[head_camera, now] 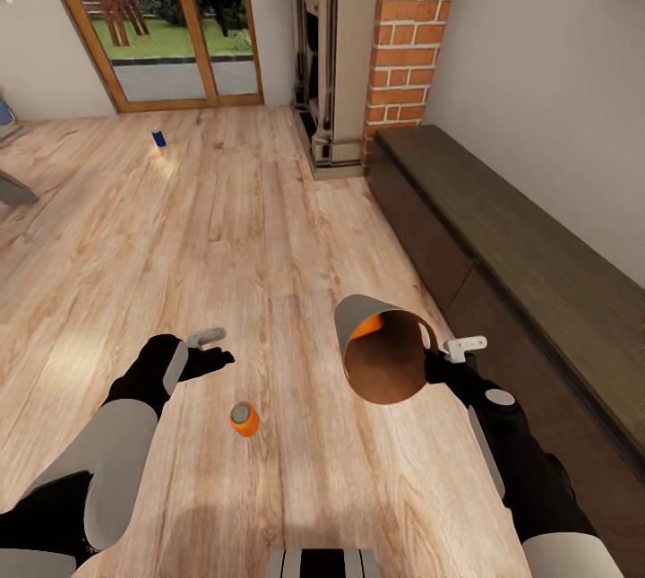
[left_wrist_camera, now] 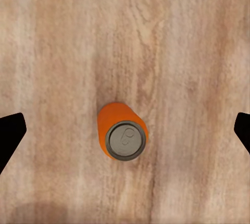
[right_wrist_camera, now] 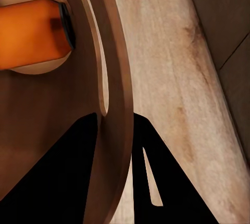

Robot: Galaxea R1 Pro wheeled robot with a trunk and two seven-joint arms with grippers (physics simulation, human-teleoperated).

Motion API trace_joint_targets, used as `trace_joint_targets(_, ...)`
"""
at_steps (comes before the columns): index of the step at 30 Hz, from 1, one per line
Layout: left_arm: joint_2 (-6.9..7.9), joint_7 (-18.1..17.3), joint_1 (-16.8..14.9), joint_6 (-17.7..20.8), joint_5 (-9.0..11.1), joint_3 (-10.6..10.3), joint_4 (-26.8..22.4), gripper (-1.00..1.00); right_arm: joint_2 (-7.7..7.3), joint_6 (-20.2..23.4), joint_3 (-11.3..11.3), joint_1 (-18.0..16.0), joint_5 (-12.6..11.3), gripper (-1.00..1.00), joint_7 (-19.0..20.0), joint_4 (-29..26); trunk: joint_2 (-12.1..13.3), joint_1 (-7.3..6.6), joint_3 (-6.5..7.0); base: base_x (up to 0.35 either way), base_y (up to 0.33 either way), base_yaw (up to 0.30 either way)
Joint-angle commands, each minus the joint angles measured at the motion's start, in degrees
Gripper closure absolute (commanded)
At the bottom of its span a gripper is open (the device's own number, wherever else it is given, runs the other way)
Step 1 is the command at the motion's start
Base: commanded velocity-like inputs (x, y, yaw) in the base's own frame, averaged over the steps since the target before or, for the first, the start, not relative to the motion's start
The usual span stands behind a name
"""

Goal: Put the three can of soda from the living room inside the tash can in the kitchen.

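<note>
I am hovering my left gripper over an upright orange can on the floor, jaws spread wide, the can sitting between them and below, untouched. I am gripping the bin by its rim with my right gripper, one finger inside the wall and one outside; it is tilted, mouth towards me, with another orange can lying deep inside. I judge I am on the second can: next I must lower and close squarely. Far beyond both jaws, the blue can is standing near the glass doors.
</note>
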Motion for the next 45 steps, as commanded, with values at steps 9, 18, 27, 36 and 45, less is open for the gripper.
trace_joint_targets(9,-0.28,0.01,0.00,-0.09,0.04,-0.07,-0.03,-1.00,-0.34,0.01,-0.17,-0.30,-0.52,1.00,0.32,-0.54,-1.21,0.65,-0.95,-0.002,0.000,0.000)
trace_joint_targets(18,-0.85,0.03,0.00,-0.17,-0.15,-0.08,-0.07,-1.00,-0.56,0.04,-0.51,-1.83,-0.58,1.00,0.40,-0.89,-4.82,2.63,-3.34,0.000,0.000,0.000)
trace_joint_targets(27,-0.88,0.00,0.00,-0.27,-0.16,-0.08,-0.02,-1.00,-0.06,0.04,-0.17,-1.95,-0.53,1.00,0.41,-0.93,-7.98,4.39,-5.80,0.000,0.000,0.000)
trace_joint_targets(36,-1.01,0.00,0.00,-0.28,-0.18,-0.08,-0.01,-1.00,0.01,0.04,0.01,-1.96,-0.50,1.00,0.41,-0.99,-8.02,4.46,-7.27,0.000,0.000,0.000)
trace_joint_targets(45,-1.27,0.00,0.03,-0.32,-0.07,-0.08,-0.03,-1.00,0.03,0.05,0.18,-1.96,-0.49,1.00,0.38,-0.99,-8.02,4.46,-8.06,0.000,0.000,0.000)
